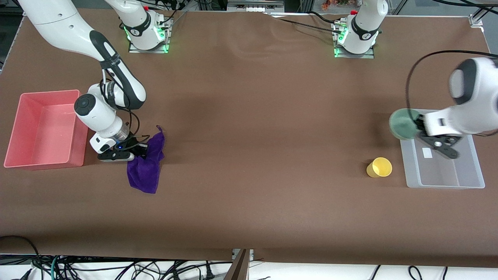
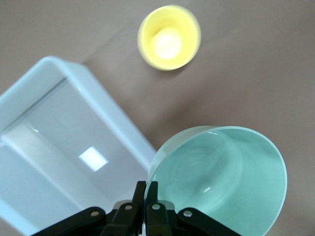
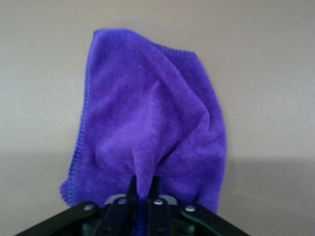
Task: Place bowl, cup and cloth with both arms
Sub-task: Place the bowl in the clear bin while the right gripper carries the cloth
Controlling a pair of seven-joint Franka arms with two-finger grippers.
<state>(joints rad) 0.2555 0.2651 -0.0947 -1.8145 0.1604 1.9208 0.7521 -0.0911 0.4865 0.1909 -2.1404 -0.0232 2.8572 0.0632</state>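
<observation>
My left gripper (image 1: 419, 126) is shut on the rim of the pale mint-green bowl (image 1: 402, 124) and holds it tilted in the air, over the edge of the clear tray (image 1: 445, 184). In the left wrist view the fingers (image 2: 152, 189) pinch the bowl's wall (image 2: 221, 177). The yellow cup (image 1: 379, 167) stands on the table beside the tray and shows in the left wrist view (image 2: 169, 38). My right gripper (image 1: 142, 149) is low and shut on a fold of the purple cloth (image 1: 148, 165), which trails onto the table. The right wrist view shows the cloth (image 3: 152, 128) between the fingers (image 3: 132, 189).
A pink bin (image 1: 46, 93) stands at the right arm's end of the table, beside the right gripper. The clear tray (image 2: 98, 93) at the left arm's end holds nothing but a small white label. The brown table is bare in the middle.
</observation>
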